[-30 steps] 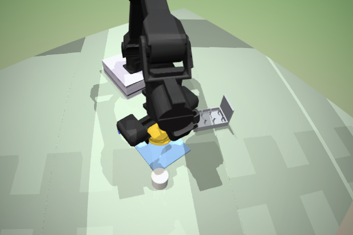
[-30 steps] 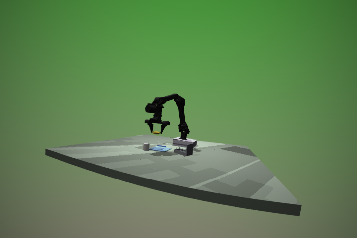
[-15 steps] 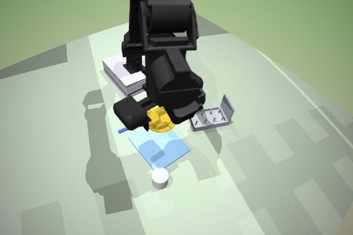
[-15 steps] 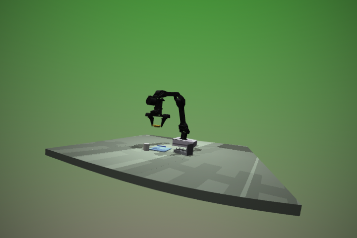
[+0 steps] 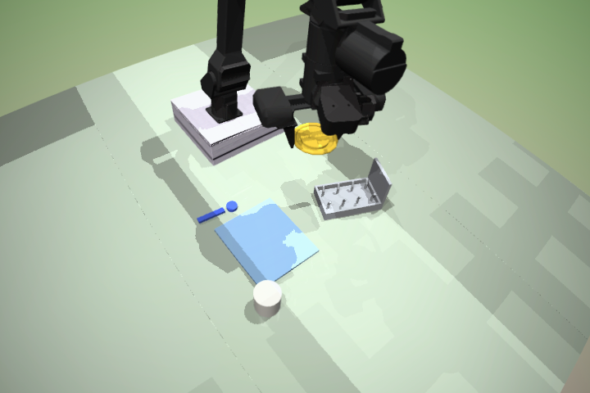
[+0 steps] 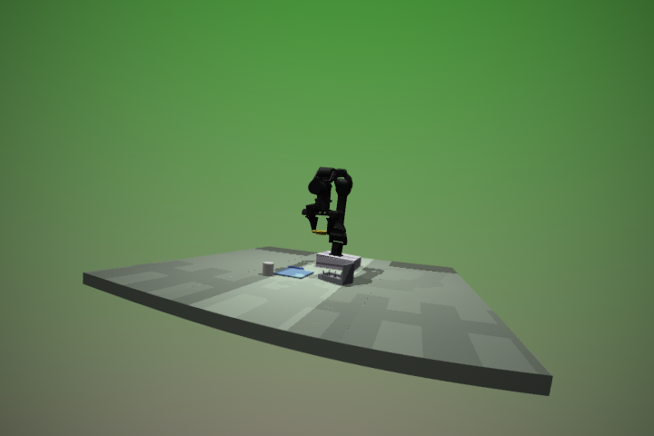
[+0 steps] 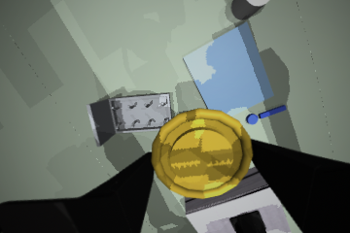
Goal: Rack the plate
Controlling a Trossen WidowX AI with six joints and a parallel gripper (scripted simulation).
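The yellow round plate [image 5: 315,138] [image 6: 318,232] [image 7: 202,157] is held high above the table, lying nearly flat. My gripper [image 5: 315,140] [image 6: 320,232] [image 7: 199,150] is shut on it, with one finger at each side of its rim. The grey dish rack [image 5: 383,181] [image 6: 348,273] [image 7: 101,121] is a shallow tray with two rows of short pegs and a tall wall at one end. It holds no plate and stands lower than the gripper, to its lower right in the top view and to the upper left in the wrist view.
A blue square mat [image 5: 258,236] [image 7: 231,73] lies beside the rack. A white cylinder [image 5: 267,296] [image 6: 267,268] stands at its corner. A blue bar [image 5: 211,215] [image 7: 272,112] and blue disc [image 5: 231,205] [image 7: 252,118] lie near another edge. The arm's pale base [image 5: 188,115] [image 6: 328,261] stands behind.
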